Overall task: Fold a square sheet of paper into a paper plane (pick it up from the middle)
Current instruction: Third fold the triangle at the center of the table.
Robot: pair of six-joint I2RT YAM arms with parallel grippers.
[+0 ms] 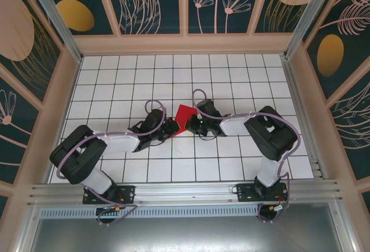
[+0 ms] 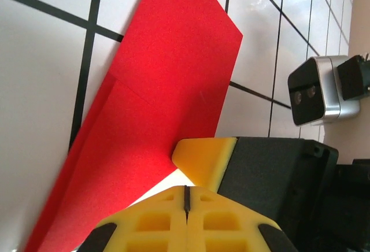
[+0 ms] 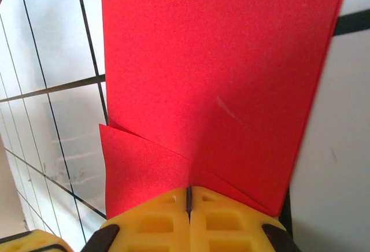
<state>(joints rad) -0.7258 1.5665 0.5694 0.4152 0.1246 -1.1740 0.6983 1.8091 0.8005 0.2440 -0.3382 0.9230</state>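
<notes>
One red sheet of paper lies mid-frame on the surface, between two bent arms that reach inward. The right gripper is clamped on its edge. The left gripper is closed just beside it. The wrist views reveal folded, overlapping layers.

Left arm, right arm: black joint housings, white link covers, black base plates. Lilac cable loops along each. Left gripper: yellow moulded fingers with recessed pockets, black backing. Right arm's wrist camera: silver shell, black face, two lenses.
</notes>
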